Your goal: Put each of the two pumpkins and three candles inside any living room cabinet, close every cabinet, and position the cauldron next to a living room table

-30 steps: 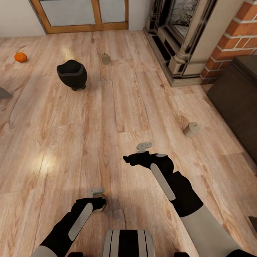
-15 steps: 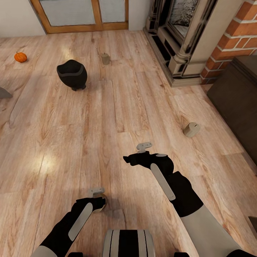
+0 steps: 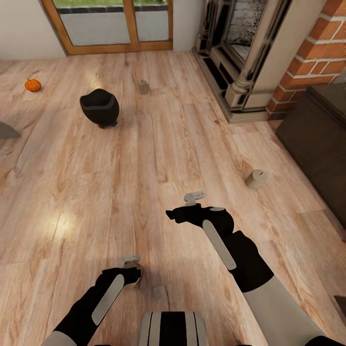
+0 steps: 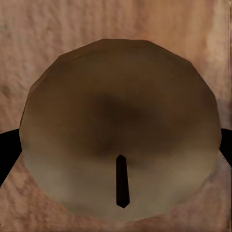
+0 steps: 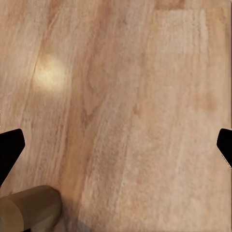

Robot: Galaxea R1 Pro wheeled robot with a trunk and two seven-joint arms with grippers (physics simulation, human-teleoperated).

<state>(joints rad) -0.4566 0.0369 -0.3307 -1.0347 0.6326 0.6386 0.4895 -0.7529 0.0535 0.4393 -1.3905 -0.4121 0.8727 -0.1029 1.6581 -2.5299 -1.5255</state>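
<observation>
My left gripper (image 3: 130,275) is shut on a tan candle (image 4: 121,125), whose round top and dark wick sit between the black fingers (image 4: 7,152). My right gripper (image 3: 175,214) hangs open over bare floor, its fingertips (image 5: 9,150) wide apart. A second candle (image 3: 256,179) stands on the floor to the right, near the dark-brown cabinet (image 3: 317,129). A third candle (image 3: 142,87) stands far ahead. The black cauldron (image 3: 100,107) sits on the floor at the far left, with an orange pumpkin (image 3: 32,85) beyond it. The table is out of view.
A fireplace (image 3: 240,53) and a brick wall (image 3: 317,62) stand at the back right, and a wood-framed glass door (image 3: 110,26) at the back. A grey wedge (image 3: 6,130) juts in at the left edge; I cannot tell what it is. Wooden floor spreads all around.
The whole picture has shifted: the far things sit lower and the door shows more, so the camera has moved. Both arms keep their pose, and the left still holds the candle.
</observation>
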